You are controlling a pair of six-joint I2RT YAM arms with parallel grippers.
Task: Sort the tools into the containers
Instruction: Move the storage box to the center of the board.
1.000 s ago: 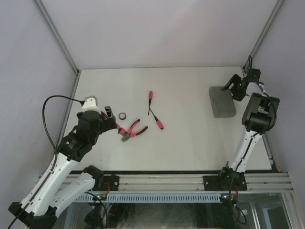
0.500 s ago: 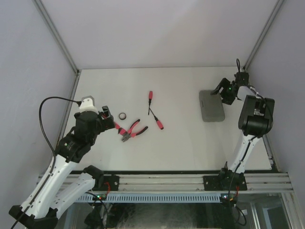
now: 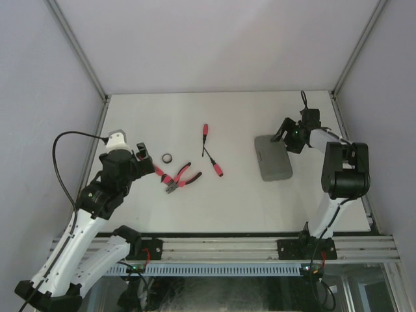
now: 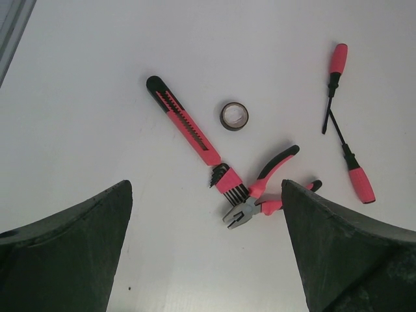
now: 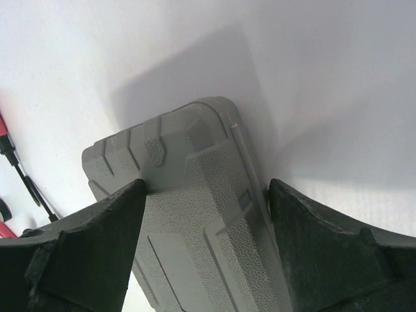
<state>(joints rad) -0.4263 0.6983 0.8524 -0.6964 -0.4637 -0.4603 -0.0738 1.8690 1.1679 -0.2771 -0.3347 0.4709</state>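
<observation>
The left gripper [image 4: 206, 186] gapes wide, holding nothing, just left of the pliers [image 3: 182, 177], whose nose points near-left, while right of centre on the table [image 3: 234, 208] the grey container [image 3: 273, 159] lies long axis near-to-far, its far end clamped by the right gripper [image 5: 205, 187] and its near end cut off in the wrist view.

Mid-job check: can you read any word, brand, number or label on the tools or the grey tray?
No readable text in any view.
utility knife: red body, no print visible.
pliers, hex keys, screwdrivers: plain handles, no markings to be made out.
grey tray: moulded ribs and grain only, no lettering.
</observation>
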